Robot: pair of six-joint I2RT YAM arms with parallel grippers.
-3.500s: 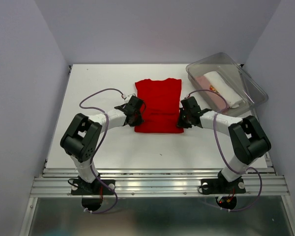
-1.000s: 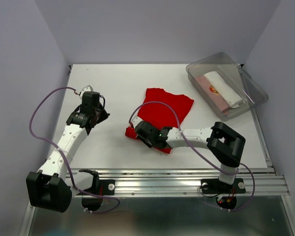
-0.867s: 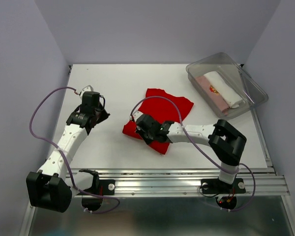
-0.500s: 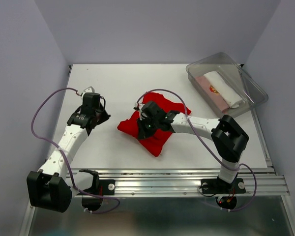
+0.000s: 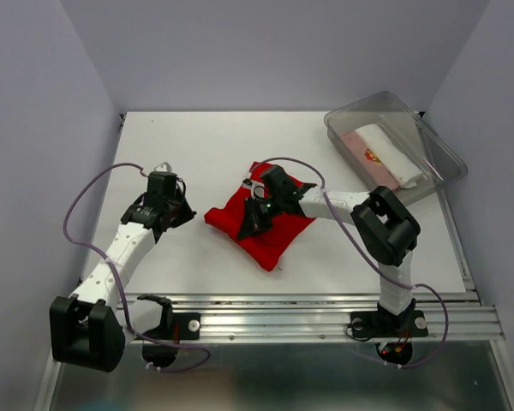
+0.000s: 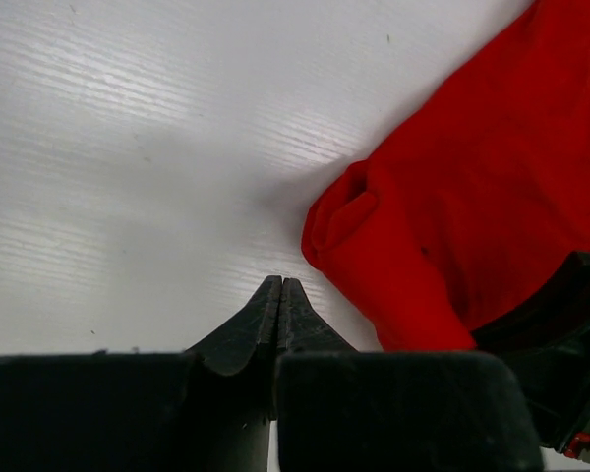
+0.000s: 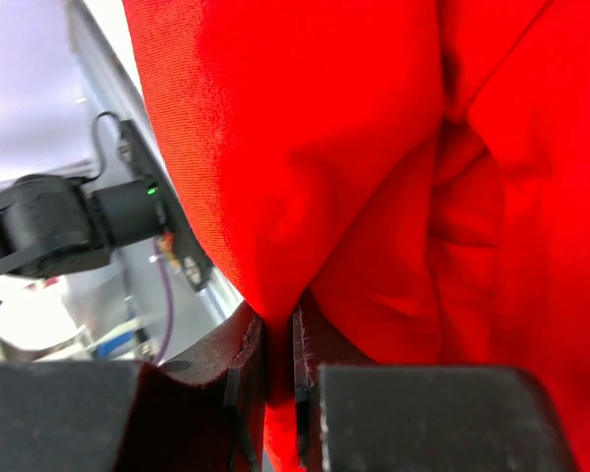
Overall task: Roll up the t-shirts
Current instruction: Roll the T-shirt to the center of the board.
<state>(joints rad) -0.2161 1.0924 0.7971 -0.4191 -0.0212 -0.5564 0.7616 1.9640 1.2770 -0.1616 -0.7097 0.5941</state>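
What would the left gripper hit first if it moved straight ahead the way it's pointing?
Likely the white table just beyond the left gripper; the crumpled red cloth t-shirt lies slightly right of that line, perhaps brushing it.

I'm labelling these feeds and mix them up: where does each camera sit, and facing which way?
Top external: above and behind the robot, looking down on the table; both arms show, left gripper beside the red t-shirt, right gripper on it.
Left wrist: on the left arm, facing along its shut fingers at table and shirt edge.
Right wrist: on the right arm, close against the shirt, its fingers pinching a fold.
Shared: all three see the red t-shirt.
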